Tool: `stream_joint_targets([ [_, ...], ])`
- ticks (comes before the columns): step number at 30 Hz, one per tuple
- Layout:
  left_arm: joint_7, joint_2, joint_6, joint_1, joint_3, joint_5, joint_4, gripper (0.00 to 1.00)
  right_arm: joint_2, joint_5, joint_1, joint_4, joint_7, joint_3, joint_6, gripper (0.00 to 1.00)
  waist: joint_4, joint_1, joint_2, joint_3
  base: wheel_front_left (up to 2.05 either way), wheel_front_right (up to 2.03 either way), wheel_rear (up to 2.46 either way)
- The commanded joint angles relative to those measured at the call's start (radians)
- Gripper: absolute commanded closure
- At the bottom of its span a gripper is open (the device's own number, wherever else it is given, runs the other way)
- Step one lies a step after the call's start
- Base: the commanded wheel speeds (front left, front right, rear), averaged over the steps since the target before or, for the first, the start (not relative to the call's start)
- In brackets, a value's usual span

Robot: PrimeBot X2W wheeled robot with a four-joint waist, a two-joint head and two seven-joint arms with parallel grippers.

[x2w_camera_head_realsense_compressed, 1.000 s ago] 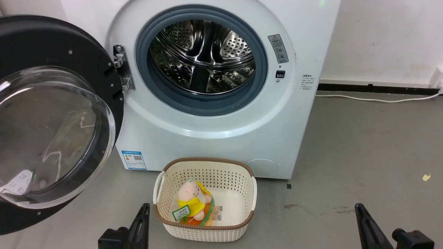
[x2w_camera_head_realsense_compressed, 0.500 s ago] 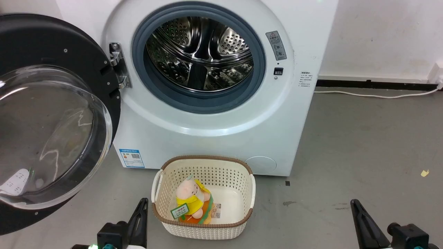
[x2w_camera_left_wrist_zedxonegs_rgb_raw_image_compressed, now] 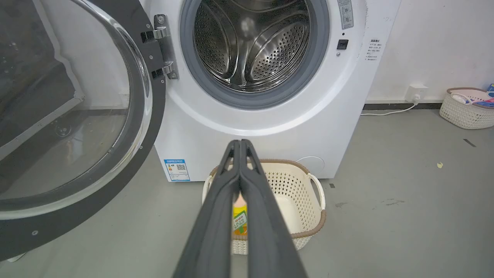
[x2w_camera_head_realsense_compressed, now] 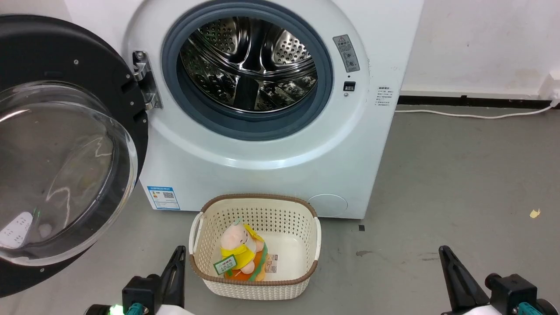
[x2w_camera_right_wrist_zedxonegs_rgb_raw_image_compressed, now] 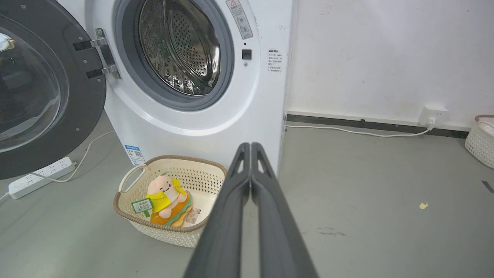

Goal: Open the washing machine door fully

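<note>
The glossy black washing machine door point(x2w_camera_head_realsense_compressed: 65, 144) stands swung wide open to the left on its metal hinge point(x2w_camera_head_realsense_compressed: 143, 85), its clear porthole bulging toward me; it also shows as the door point(x2w_camera_left_wrist_zedxonegs_rgb_raw_image_compressed: 77, 116) and the door point(x2w_camera_right_wrist_zedxonegs_rgb_raw_image_compressed: 42, 88). The white washing machine point(x2w_camera_head_realsense_compressed: 262, 140) shows its steel drum point(x2w_camera_head_realsense_compressed: 249, 65) and grey-blue gasket. My left gripper point(x2w_camera_head_realsense_compressed: 178, 256) sits low left, shut and holding nothing, its tips point(x2w_camera_left_wrist_zedxonegs_rgb_raw_image_compressed: 240, 143) pressed together. My right gripper point(x2w_camera_head_realsense_compressed: 444, 253) sits low right, also shut and holding nothing, well away from the door.
A cream woven basket point(x2w_camera_head_realsense_compressed: 253, 284) with a yellow-dressed plush toy point(x2w_camera_head_realsense_compressed: 238, 256) stands on the grey floor before the washer. A white cable point(x2w_camera_head_realsense_compressed: 472, 116) runs along the wall. A power strip point(x2w_camera_right_wrist_zedxonegs_rgb_raw_image_compressed: 38, 175) lies under the door. Another basket point(x2w_camera_left_wrist_zedxonegs_rgb_raw_image_compressed: 467, 112) sits far right.
The head camera has drifted, so the whole scene has slid slightly up and left and more of both grippers shows. The door stays swung open.
</note>
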Motion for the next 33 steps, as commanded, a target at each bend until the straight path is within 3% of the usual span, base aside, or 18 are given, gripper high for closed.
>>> stream_joint_targets([
  [1,0.006,-0.007,0.006,-0.020,0.006,0.005,-0.009,1.00,0.001,-0.010,-0.022,-0.010,0.007,0.001,0.000,1.00,-0.001,-0.0001,0.0000,0.001,0.00,0.00,0.00],
  [33,0.075,-0.013,0.016,-0.049,0.028,0.033,-0.055,1.00,0.002,-0.047,-0.070,-0.031,0.076,0.017,0.001,1.00,-0.020,-0.0001,0.0000,0.031,0.00,0.00,0.00],
])
